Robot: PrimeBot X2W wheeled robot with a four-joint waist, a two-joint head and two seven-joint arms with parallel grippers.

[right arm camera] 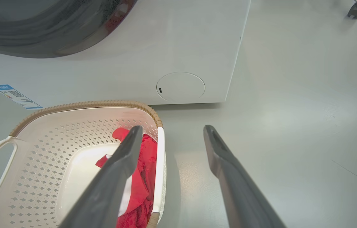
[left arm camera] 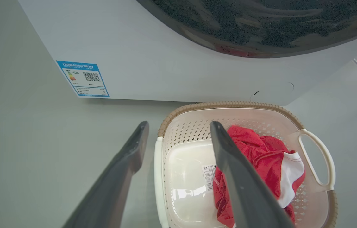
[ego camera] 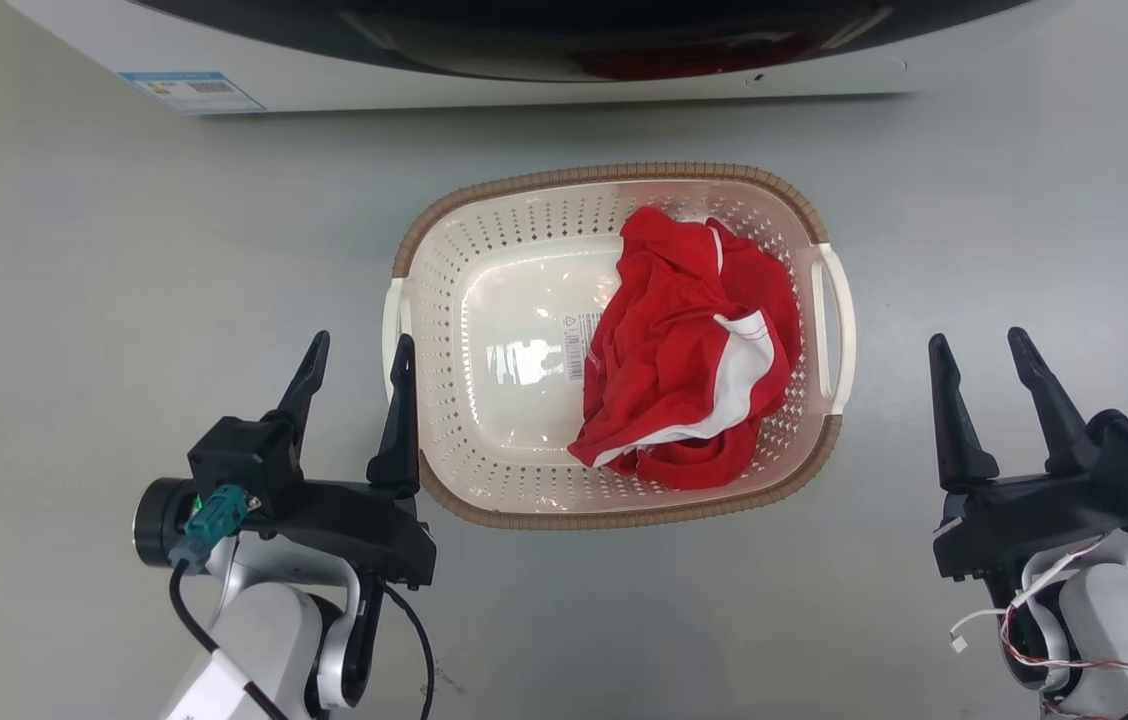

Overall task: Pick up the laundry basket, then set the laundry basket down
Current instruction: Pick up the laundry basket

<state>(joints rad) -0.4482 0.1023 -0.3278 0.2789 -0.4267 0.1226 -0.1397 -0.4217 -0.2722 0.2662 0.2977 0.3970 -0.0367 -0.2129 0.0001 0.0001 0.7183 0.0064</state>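
The laundry basket [ego camera: 514, 300] rests on the floor in front of me, cream and perforated with a brown woven rim. A red garment with white trim [ego camera: 684, 350] lies in its right half. My left gripper [ego camera: 363, 343] is open at the basket's left side, and its inner finger overlaps the white left handle [ego camera: 392, 330]. In the left wrist view the handle [left arm camera: 157, 164] lies between the spread fingers of the left gripper [left arm camera: 179, 125]. My right gripper [ego camera: 978, 340] is open and holds nothing, a little to the right of the right handle [ego camera: 839, 330]. In the right wrist view that handle [right arm camera: 160, 152] runs just beside the inner finger of the right gripper [right arm camera: 172, 128].
A white washing machine [ego camera: 524, 60] with a dark round door stands just behind the basket, an energy label [ego camera: 192, 90] on its lower left. Grey floor [ego camera: 124, 280] spreads out on both sides. A caster wheel [right arm camera: 355, 8] shows far off to the right.
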